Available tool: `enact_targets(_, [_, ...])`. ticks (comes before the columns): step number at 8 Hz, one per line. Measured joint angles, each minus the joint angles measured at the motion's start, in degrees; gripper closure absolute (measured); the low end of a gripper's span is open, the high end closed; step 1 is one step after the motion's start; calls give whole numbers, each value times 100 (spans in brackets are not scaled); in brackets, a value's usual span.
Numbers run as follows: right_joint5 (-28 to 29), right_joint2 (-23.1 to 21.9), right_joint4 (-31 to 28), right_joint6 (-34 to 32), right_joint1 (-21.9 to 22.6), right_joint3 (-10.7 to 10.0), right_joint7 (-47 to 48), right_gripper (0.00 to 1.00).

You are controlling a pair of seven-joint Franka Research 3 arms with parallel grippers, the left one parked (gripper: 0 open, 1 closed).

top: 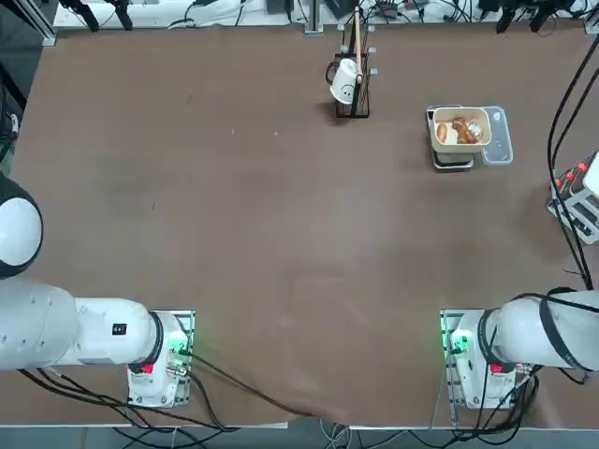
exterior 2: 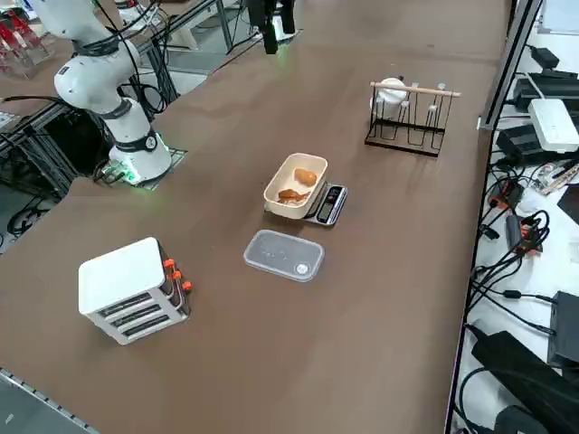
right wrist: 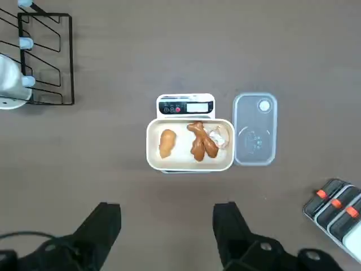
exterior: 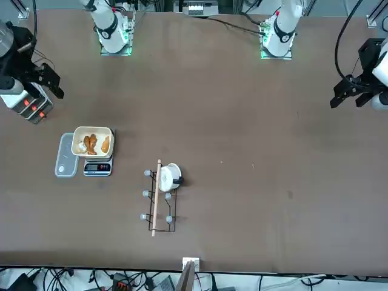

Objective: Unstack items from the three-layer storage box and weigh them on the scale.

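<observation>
The cream square bowl [right wrist: 190, 159] sits on the small scale [right wrist: 185, 105], whose display strip shows beyond the bowl's rim. Several brown and tan food items [right wrist: 198, 141] lie inside the bowl [exterior 2: 295, 185]. The white and grey three-layer storage box [exterior 2: 131, 289] with red-orange marks stands apart near the table's right edge [top: 576, 201], closed and stacked. My right gripper [right wrist: 166, 212] hangs high over the table, short of the bowl, open with nothing between its dark fingers [right wrist: 104, 226].
A translucent rectangular lid [right wrist: 255, 137] lies flat beside the scale. A dark wire rack [top: 354, 89] with a white cup [exterior 2: 392, 90] stands at the far middle of the table. Cables crowd the table's right side.
</observation>
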Motion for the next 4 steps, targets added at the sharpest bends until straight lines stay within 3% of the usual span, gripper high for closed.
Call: enact_targets(4, [0,282,322,-343,-157,-35,-9,0])
